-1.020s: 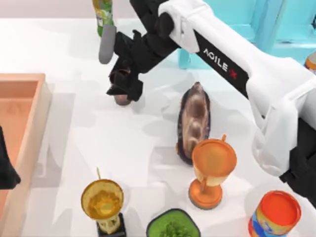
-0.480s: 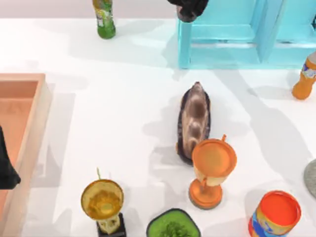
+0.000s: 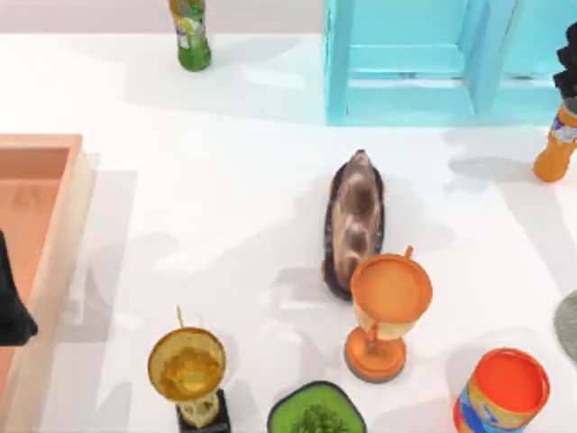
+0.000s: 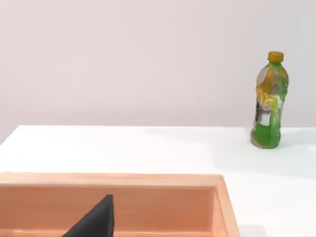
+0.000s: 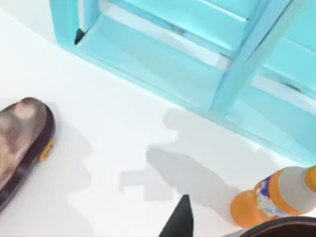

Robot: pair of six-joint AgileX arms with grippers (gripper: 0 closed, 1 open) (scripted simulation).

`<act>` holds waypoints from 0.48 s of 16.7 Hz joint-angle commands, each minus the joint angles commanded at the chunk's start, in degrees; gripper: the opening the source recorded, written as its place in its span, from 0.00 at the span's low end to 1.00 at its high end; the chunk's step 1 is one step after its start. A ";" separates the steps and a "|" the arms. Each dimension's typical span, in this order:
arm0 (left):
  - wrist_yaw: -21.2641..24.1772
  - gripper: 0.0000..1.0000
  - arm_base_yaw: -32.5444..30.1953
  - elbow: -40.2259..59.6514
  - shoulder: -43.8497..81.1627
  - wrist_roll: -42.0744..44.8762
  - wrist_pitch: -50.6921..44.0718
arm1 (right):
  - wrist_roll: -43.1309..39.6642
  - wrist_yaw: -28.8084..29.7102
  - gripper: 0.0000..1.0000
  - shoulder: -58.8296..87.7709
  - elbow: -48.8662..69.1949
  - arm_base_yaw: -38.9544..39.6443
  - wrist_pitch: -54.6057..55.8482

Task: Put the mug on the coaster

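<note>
Your right gripper [image 3: 568, 63] sits high at the table's far right edge, above the orange bottle [image 3: 552, 153]. In the right wrist view one dark finger [image 5: 181, 218] stands beside a dark curved rim, which I take to be the mug [image 5: 281, 226]. So read it as pinching the mug, carried high to clear the clutter. The coaster [image 3: 569, 323] lies at the right edge, nearer you, just behind the orange can [image 3: 503, 390]. Next you bring the mug over it and lower; mind the can. Your left gripper [image 3: 11, 307] is parked over the wooden tray [image 3: 63, 180]; I can't tell whether it is spread.
</note>
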 joint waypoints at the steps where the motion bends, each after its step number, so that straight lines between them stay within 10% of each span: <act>1: 0.00 1.00 0.00 0.00 0.00 0.00 0.00 | 2.28 0.93 0.00 -4.92 -6.51 -1.55 1.53; 8: 0.00 1.00 0.00 0.00 0.00 0.00 0.00 | 14.93 3.82 0.00 -25.62 -39.98 -8.06 9.32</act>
